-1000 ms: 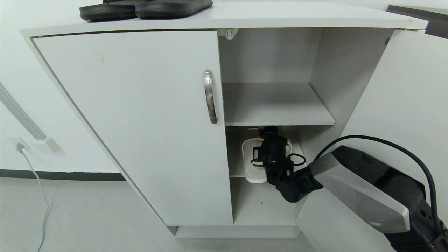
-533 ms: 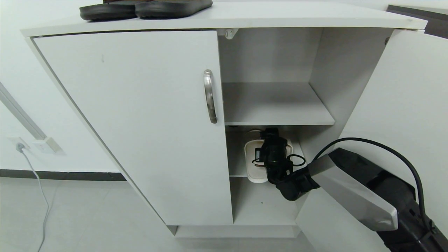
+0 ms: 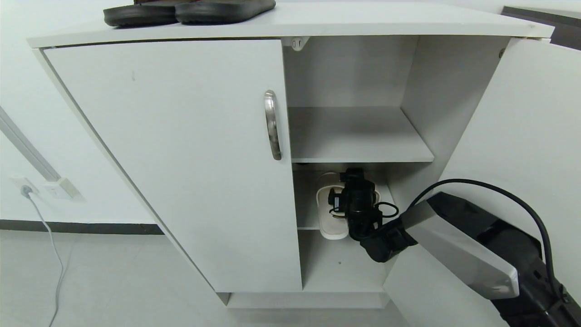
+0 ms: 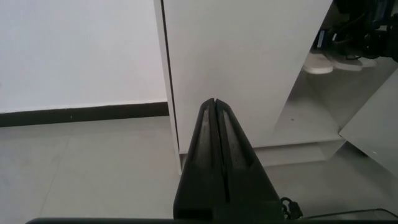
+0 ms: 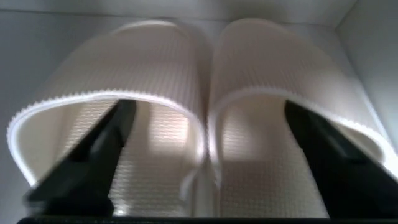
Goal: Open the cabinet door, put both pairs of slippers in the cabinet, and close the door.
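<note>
White wall and pale floor lie around the cabinet (image 3: 363,20). On its top, toward the left, sits the black pair (image 3: 188,11), not yet stowed. Low in front of the cabinet's left side, the left gripper (image 4: 214,124) has its fingers pressed together on nothing. The cabinet's left door (image 3: 172,159) is closed and its right door (image 3: 522,136) stands wide.

Inside the right half, on the lower shelf (image 3: 305,213), the white pair (image 3: 327,218) lies side by side with the toes toward the back. The right gripper (image 3: 353,179) sits just above the heels within the cabinet. Its fingers (image 5: 93,162) are spread wide, one toward the outer side of each slipper. The close view is dim, so whether either pad touches the foam cannot be told.

Both pairs look light, soft and springy, with a ribbed footbed that should not slip much. They would likely squash rather than break. A squeeze from the outer sides across both straps seems the surest hold, as it keeps the two slippers together. The black pair probably wants the same grasp at its near end by the cabinet's front edge.
</note>
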You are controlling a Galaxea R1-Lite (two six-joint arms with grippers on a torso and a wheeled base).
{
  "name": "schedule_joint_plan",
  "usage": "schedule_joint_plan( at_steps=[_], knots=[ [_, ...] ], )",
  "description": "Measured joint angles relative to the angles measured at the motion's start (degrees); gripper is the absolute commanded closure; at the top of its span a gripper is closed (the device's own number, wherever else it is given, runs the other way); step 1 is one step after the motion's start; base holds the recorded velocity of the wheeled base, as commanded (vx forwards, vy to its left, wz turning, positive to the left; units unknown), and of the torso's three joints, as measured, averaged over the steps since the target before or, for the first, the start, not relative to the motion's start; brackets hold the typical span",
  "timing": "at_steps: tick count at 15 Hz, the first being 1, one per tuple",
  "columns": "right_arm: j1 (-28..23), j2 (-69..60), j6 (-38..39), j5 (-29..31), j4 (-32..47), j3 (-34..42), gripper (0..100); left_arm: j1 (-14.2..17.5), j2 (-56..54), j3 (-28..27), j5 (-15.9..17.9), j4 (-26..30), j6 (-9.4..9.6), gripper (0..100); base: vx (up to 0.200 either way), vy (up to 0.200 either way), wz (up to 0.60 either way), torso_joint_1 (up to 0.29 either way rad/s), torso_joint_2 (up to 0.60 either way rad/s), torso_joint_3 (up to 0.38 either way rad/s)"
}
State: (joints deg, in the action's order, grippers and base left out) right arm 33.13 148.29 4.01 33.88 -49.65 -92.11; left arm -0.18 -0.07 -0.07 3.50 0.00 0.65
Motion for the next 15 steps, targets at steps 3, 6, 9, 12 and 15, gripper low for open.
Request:
schedule_joint_plan(
  at_steps=[3,6,9,12,15],
  knots=[
    [0.73,-3.91,0.01,0.15,-3.23,8.0,0,0.0,0.0,0.0,0.02,0.0,0.0,100,0.0,0.0,0.0,0.0,0.0,0.0],
    [2.8,-10.34,0.04,0.22,-8.16,20.53,0,0.0,0.0,-0.02,0.0,0.0,0.01,100,0.0,0.0,0.0,0.0,0.0,0.0],
    [6.13,-17.77,0.09,0.24,-14.51,33.9,0,0.0,0.0,-0.02,0.0,0.0,0.01,100,0.0,0.0,0.0,0.0,0.0,0.0],
    [10.58,-24.69,0.09,0.24,-19.35,45.4,0,0.0,0.0,-0.02,0.09,0.0,-0.02,100,0.0,0.0,0.0,0.0,0.0,0.0],
    [14.91,-31.2,0.2,0.2,-21.37,53.53,0,0.02,0.0,-0.02,0.11,0.0,-0.02,100,0.0,0.0,0.0,0.0,0.0,0.0]
  ],
)
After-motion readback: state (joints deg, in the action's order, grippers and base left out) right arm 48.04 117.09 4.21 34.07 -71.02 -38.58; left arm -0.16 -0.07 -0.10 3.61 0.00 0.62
